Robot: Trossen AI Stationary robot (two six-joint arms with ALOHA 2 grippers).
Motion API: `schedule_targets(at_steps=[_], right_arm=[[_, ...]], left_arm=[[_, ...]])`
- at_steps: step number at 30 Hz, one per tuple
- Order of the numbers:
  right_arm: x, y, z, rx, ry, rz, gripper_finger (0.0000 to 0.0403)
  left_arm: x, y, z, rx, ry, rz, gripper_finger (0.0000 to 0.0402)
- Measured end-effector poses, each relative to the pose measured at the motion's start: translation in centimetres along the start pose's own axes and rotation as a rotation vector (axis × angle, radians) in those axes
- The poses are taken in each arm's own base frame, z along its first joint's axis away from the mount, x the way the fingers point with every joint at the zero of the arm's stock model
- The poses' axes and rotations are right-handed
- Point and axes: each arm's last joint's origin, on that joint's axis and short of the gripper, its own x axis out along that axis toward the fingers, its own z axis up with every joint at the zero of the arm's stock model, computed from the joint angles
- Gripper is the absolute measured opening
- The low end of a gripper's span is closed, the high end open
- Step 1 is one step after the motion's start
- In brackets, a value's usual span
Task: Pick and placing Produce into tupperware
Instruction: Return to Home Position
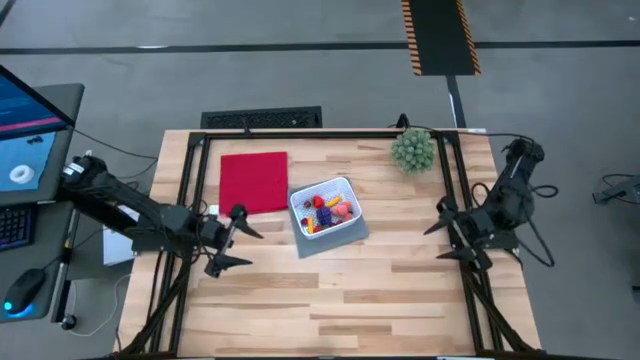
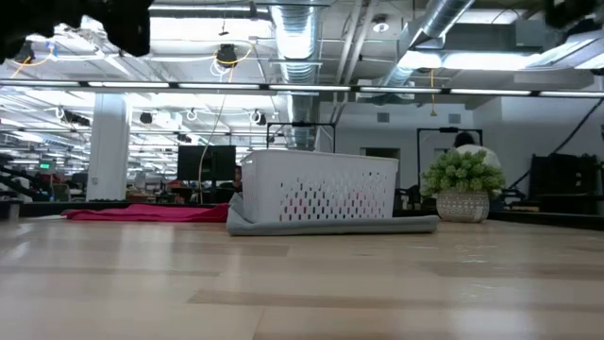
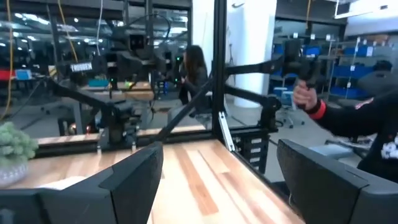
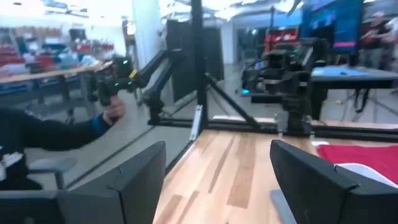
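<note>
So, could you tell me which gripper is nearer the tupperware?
Left. The left gripper sits left of the tupperware; the right gripper is farther off to its right.

Grey cloth under central tupperware (image 2: 321,194), red cloth to its left

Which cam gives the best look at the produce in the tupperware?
High view. It looks straight down into the open tupperware, so the produce shows as a red, pink, yellow and purple pile inside. Low view shows only the tupperware side wall, contents mostly hidden. Both wrist views look across the table; no produce visible.
</note>
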Motion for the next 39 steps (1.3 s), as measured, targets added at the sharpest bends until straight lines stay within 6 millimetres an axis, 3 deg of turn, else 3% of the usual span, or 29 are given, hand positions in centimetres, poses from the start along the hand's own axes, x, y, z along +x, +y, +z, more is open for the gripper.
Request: schedule_targets(at_steps=[7,11,20,34,39], right_arm=[[-1.1,-1.6,-4.3,-0.018,-0.118,-0.09,0.0311],[-0.5,-1.8,-5.9,-0.089,-0.106,-0.096,0.0311],[0.2,-3.3,-6.9,-0.125,-0.084,-0.122,0.0311],[-0.1,-7.1,-8.6,-0.038,0.023,-0.163,0.0311],[-0.3,-8.0,-9.0,-0.016,-0.04,-0.065,0.0311]], left_arm=[[-1.3,0.2,-1.5,0.047,0.012,0.009,0.0307],[-2.3,0.6,-2.9,0.053,0.024,0.03,0.0307],[-2.6,2.4,-3.2,0.074,0.026,0.062,0.0307],[-3.5,6.2,-3.9,0.097,0.121,0.154,0.0306],[-3.8,6.5,-3.9,0.085,0.132,0.044,0.0306]])
